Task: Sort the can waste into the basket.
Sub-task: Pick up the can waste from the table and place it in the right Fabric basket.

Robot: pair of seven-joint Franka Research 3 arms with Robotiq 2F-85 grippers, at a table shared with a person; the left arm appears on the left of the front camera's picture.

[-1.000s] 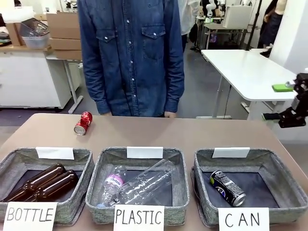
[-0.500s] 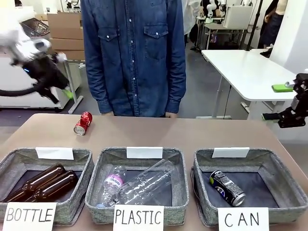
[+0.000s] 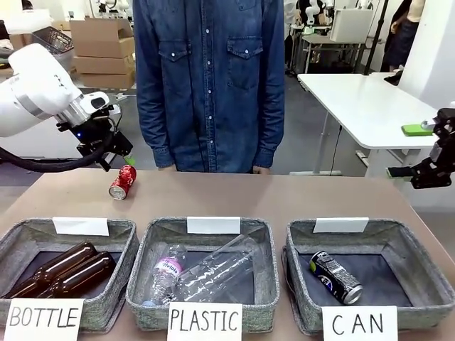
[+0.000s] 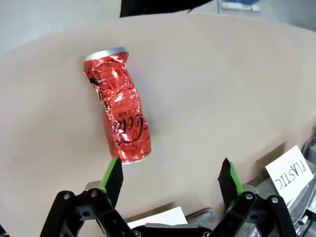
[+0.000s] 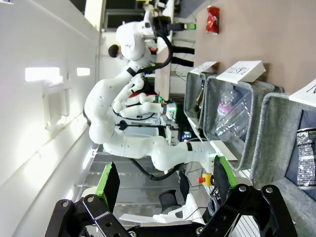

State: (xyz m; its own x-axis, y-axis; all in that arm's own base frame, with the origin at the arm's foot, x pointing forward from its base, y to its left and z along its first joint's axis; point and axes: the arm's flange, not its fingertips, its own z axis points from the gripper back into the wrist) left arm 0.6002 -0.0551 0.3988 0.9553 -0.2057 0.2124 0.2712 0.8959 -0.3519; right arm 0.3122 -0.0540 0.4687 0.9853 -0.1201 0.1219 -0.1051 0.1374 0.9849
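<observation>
Approach step: the left pincer (image 4: 170,168), wide open and empty, hovers near the crushed red can (image 4: 118,116) on the far-left counter (image 4: 222,74). Next, apparently: descend, straddle it, close, then carry it to the near-right CAN basket (image 3: 421,261).

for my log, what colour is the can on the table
Red can, black print; left wrist view.

Showing rounded white arm (image 3: 32,96), trailing black cable (image 3: 43,166), black left gripper (image 4: 170,173) bearing green pads (image 4: 109,173); wearing buttoned denim shirt (image 3: 210,78).
</observation>
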